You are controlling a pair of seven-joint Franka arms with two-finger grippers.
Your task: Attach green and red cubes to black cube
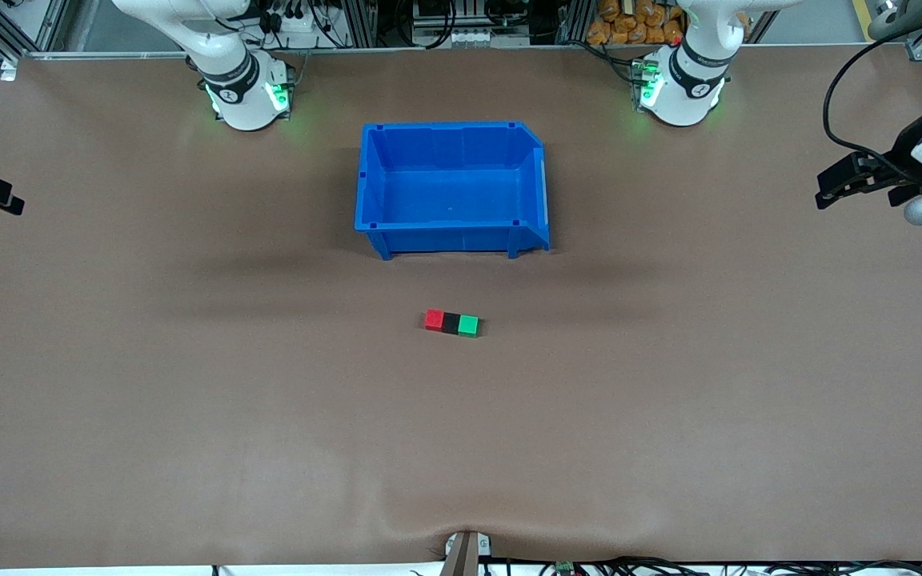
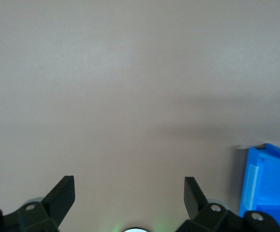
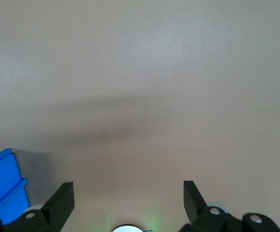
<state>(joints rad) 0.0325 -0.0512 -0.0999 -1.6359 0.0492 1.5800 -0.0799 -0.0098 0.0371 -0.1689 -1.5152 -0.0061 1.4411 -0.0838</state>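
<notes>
On the brown cloth-covered table (image 1: 189,400), the 3 small plastic cubes sit in 1 tight row, nearer to the front camera than the big blue plastic bin (image 1: 451,240): the bright red cube (image 1: 434,319) at the right arm's end of the row, the matte black cube (image 1: 450,322) in the middle, the bright green cube (image 1: 468,324) at the left arm's end. Each coloured cube appears to touch a side of the black one, which is what the task asks for, so the joining looks done, though from this height I cannot confirm that the faces are actually locked together and not merely pressed side by side. The bin holds nothing visible and stands just clear of the row, so it plays no part in the join. Both arms wait well apart from the cubes, presumably parked so that nothing nudges the finished row. The left gripper (image 2: 129,193) hangs over bare table at the left arm's end, with a corner of the bin in its wrist view; its 2 black fingers (image 2: 63,193) stand spread wide and nothing lies between them. The right gripper (image 3: 129,195) hangs over bare table at the right arm's end, equally wide apart and empty, its fingers (image 3: 63,198) framing only cloth.
</notes>
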